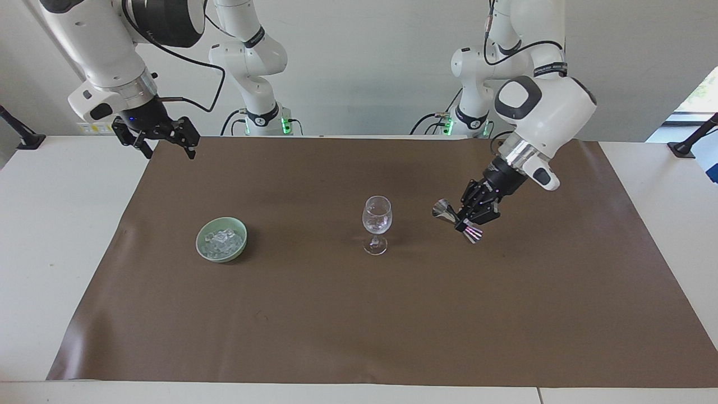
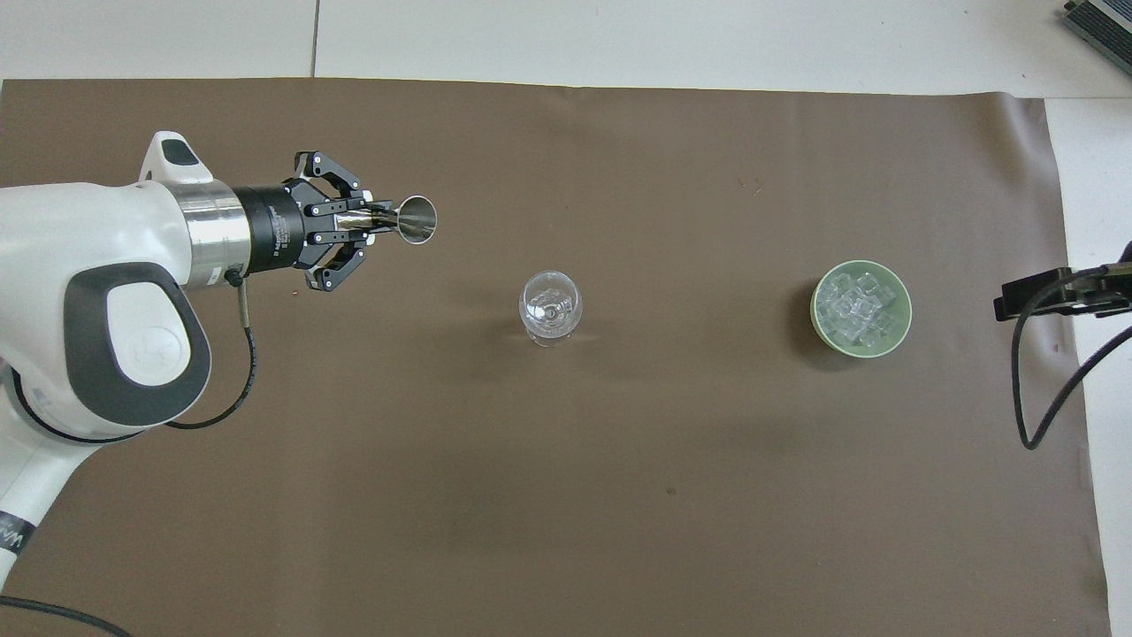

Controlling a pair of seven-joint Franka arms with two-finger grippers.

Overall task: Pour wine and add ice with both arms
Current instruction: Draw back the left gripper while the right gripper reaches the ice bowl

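In the facing view, the left pincer (image 1: 467, 220) is up over the brown mat (image 1: 505, 314), clenched on a shiny metal measuring cup (image 1: 455, 220) that is tipped on its side. The cup is in the air, beside the wine glass (image 1: 376, 224) and apart from it, toward the left arm's end of the bench (image 1: 56, 252). The glass stands upright in the middle of the mat. The ice (image 1: 222, 240) sits in a pale green bowl (image 1: 221, 239) toward the right arm's end. The right pincer (image 1: 160, 140) waits high over the mat's corner, its fingers spread wide and holding nothing. In the overhead view, the left pincer (image 2: 370, 222) holds the measuring cup (image 2: 409, 220), whose open mouth points toward the wine glass (image 2: 550, 307). The ice (image 2: 855, 307) fills the bowl (image 2: 860, 308). Only a dark bit of the right pincer (image 2: 1052, 295) shows at the edge.
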